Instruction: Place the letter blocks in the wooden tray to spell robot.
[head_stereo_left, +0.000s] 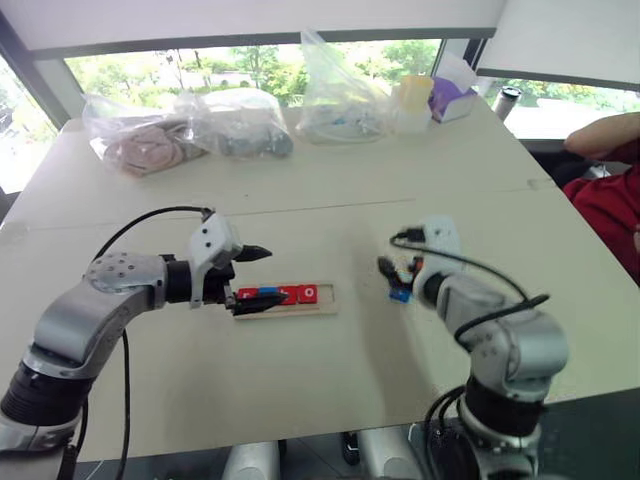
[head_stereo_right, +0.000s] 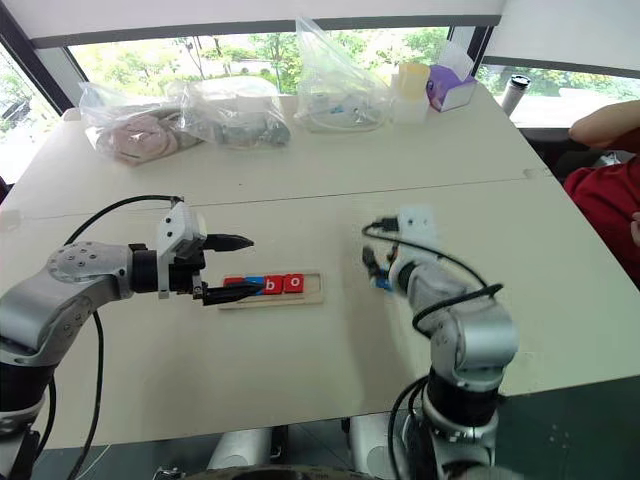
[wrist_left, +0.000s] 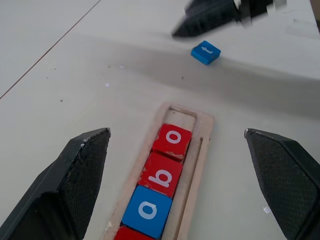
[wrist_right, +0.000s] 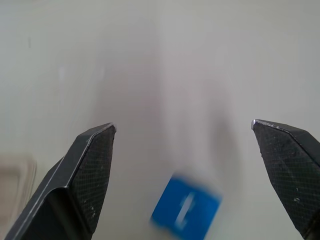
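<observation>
Pale wooden tray (wrist_left: 200, 150) lies on beige table (head_stereo_left: 300, 380); slot holds four letter blocks in a row: red tile at near end, blue "a" (wrist_left: 148, 210), red "b" (wrist_left: 161, 174), red "o" (wrist_left: 172, 140); far end of slot empty. Left gripper (head_stereo_left: 252, 279) hovers over tray's left end, fingers wide apart, empty. Blue "t" block (wrist_left: 205, 52) loose on table right of tray, apart from it. Right gripper (wrist_right: 185, 150) above "t", fingers spread, not touching.

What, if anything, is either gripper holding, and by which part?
Nothing. The right gripper is open, the blue t block loose below its fingers; the left gripper is open over the wooden tray.
</observation>
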